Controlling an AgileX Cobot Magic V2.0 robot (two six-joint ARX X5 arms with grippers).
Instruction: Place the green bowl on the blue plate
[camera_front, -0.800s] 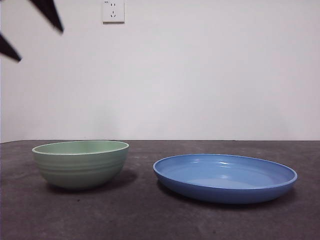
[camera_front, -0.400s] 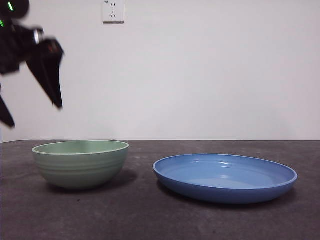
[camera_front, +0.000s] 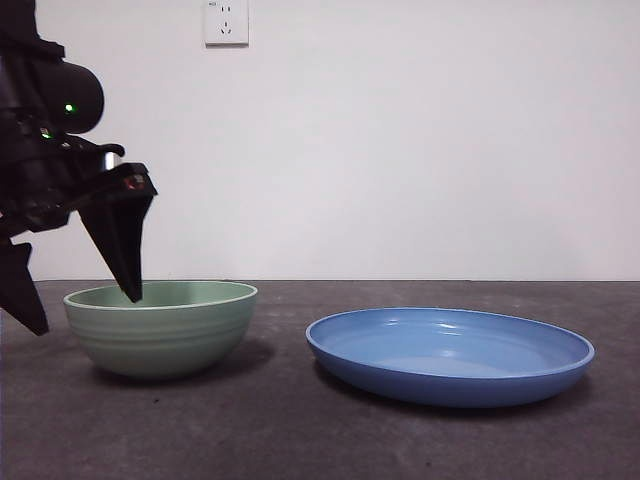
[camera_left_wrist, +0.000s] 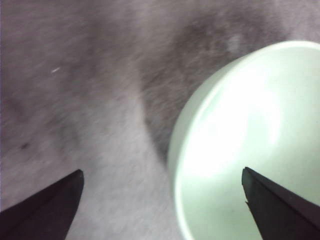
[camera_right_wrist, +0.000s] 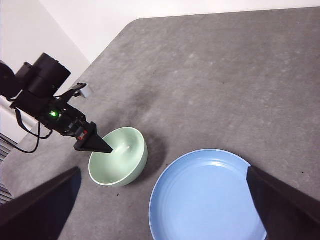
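At the left of the front view, the left gripper (camera_front: 80, 305) has dropped from the top corner, where only its black tips showed a second ago, down to the rim of the pale mint-green, faintly ridged round bowl (camera_front: 162, 327). Its jaws are spread wide and hold nothing: one tip hangs just over the bowl's left rim, seemingly inside the mouth, the other stands outside, left of the wall. The left wrist view agrees, with the bowl's wall (camera_left_wrist: 240, 145) running between the two dark jaws. I judge this a descent to pinch the left rim, so the lift towards the plate has not begun; the bowl itself has not moved from its place on the dark grey table (camera_front: 300, 430), left of the plate and clear of it.

To the right, the wide, shallow, glossy blue round plate (camera_front: 450, 355) lies bare and unchanged, near the bowl but not touching. The right gripper (camera_right_wrist: 162, 210) waits high above, jaws wide apart and empty, looking down on both dishes.

Hard to tell: whether either left jaw already touches the bowl. The outer jaw is cut by the front view's left edge, the left wrist picture is blurred and overbright, and the bowl's inside is hidden from the front
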